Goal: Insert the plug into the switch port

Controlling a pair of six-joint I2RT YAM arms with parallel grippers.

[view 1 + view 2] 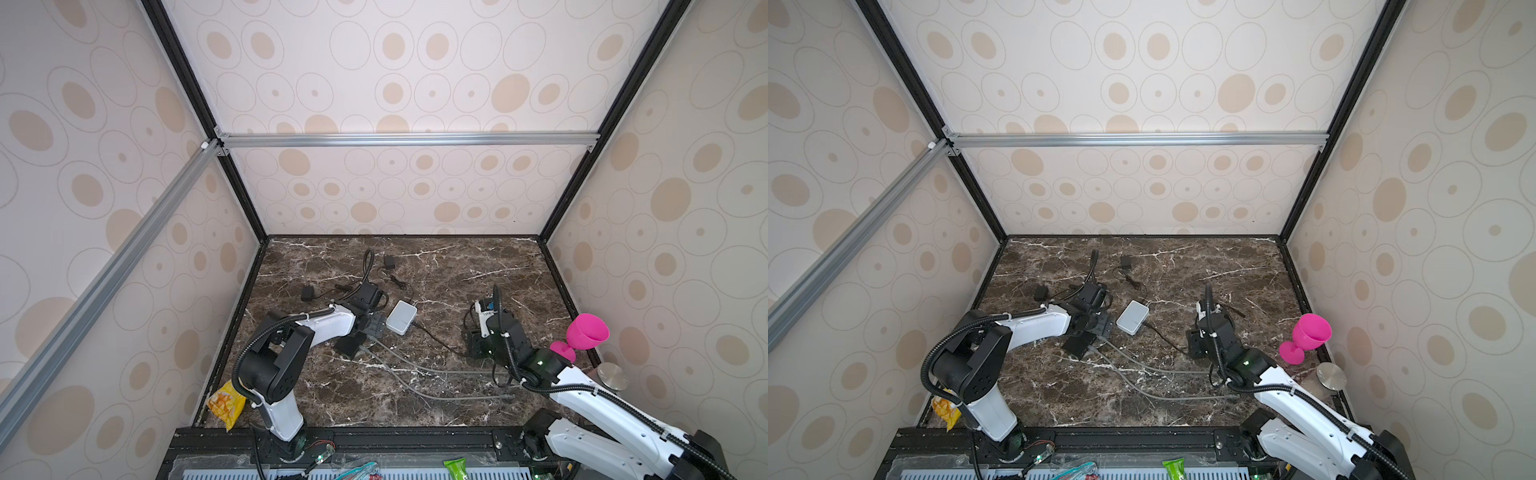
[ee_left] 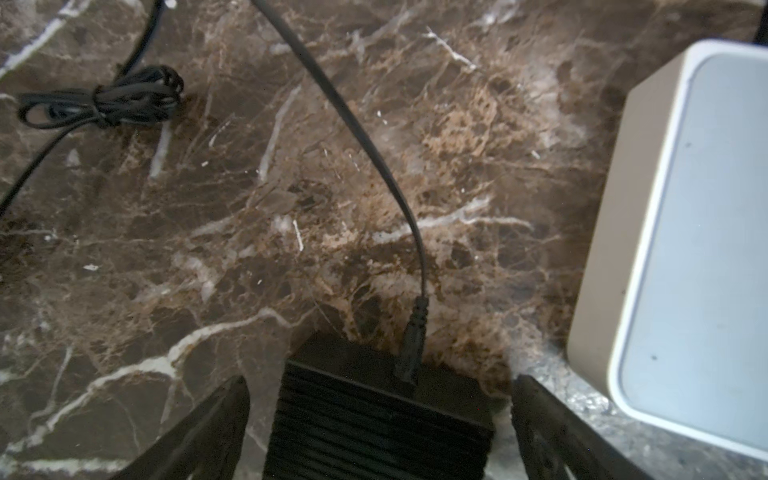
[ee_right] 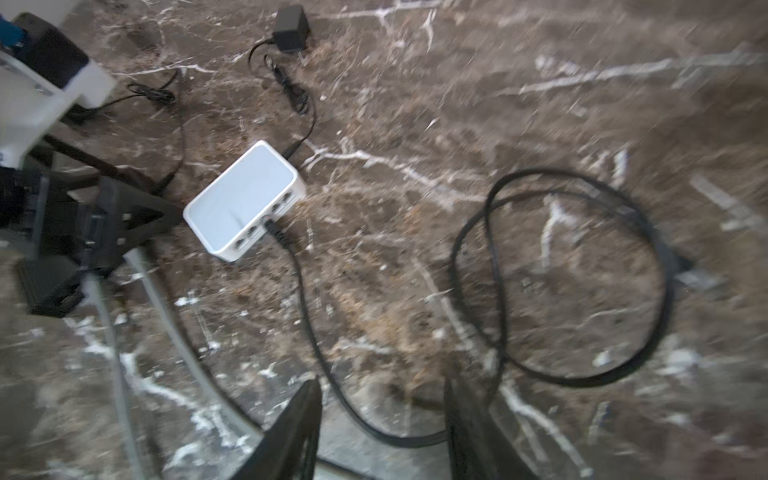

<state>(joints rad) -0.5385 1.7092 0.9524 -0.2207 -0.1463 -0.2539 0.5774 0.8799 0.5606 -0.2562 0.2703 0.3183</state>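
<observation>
Nearest me, by my left arm's base at the front left corner of the desk (image 1: 457, 266), lies a yellow snack bag (image 1: 226, 405). At the right edge stands a metal disc (image 1: 611, 376), with a pink goblet (image 1: 586, 332) just behind it. Two gray cables (image 1: 419, 368) cross the desk between my arms and run toward a black ribbed box (image 2: 374, 419).

My right pincer (image 3: 381, 384) hangs well above the desk with its fingers apart, clamped on nothing. The black cable (image 3: 307, 316) lies on the desk between them. Beside it, more black cable curls in a wide loop (image 3: 582, 270).

Further on, that cable leads to the white switch (image 3: 245, 199). The plug (image 3: 272, 227) sits at the port row on the switch's side face and looks seated in a port, though the blur hides how deep.

My left pincer (image 2: 380, 379) stands wide apart over the black ribbed box, with a gap showing on each side of the box. A thin black lead (image 2: 411, 345) is plugged into the box's far edge. The white switch lies just beside this pincer, on its right.

Beyond lie a bundled cord (image 2: 104, 99), a small black adapter (image 1: 306, 293) and, farthest back, a second adapter (image 1: 389, 261).
</observation>
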